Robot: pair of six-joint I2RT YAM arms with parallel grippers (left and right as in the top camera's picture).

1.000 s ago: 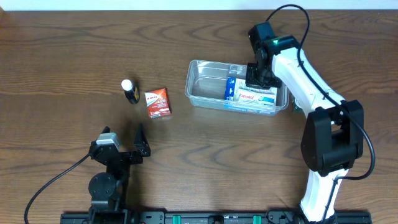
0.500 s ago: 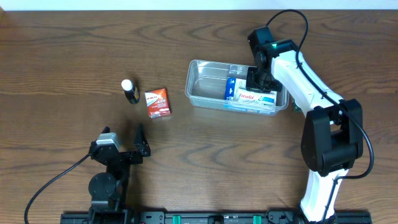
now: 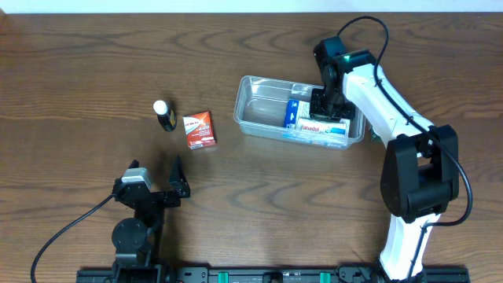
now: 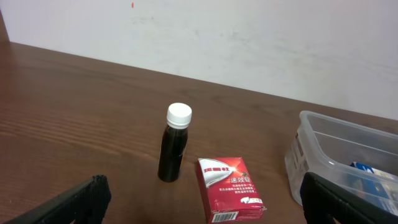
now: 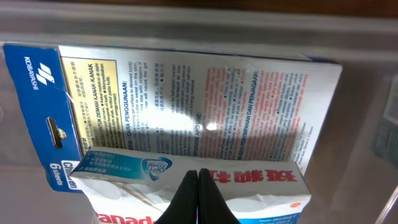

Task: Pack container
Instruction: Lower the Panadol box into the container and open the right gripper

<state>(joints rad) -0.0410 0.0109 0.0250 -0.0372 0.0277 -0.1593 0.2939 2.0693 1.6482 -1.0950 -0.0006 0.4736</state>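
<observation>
The clear plastic container (image 3: pixel 259 81) stands at the middle right of the table and shows at the right edge of the left wrist view (image 4: pixel 323 134). In it lie a blue-and-white box (image 3: pixel 292 112) (image 5: pixel 186 106) and a white Panadol box (image 3: pixel 324 126) (image 5: pixel 249 193). My right gripper (image 3: pixel 324 105) (image 5: pixel 198 177) is shut, its tips together just over the Panadol box, with nothing between them. My left gripper (image 3: pixel 155 179) (image 4: pixel 202 190) is open and empty at the front left.
A small red carton (image 3: pixel 199 130) (image 4: pixel 230 190) lies left of the container. A dark bottle with a white cap (image 3: pixel 163 115) (image 4: pixel 174 146) stands upright just left of the carton. A white wall runs behind the table's far edge.
My right gripper has moved a little toward the near side inside the container, and the Panadol box has shifted slightly with it. The left arm has not moved.
</observation>
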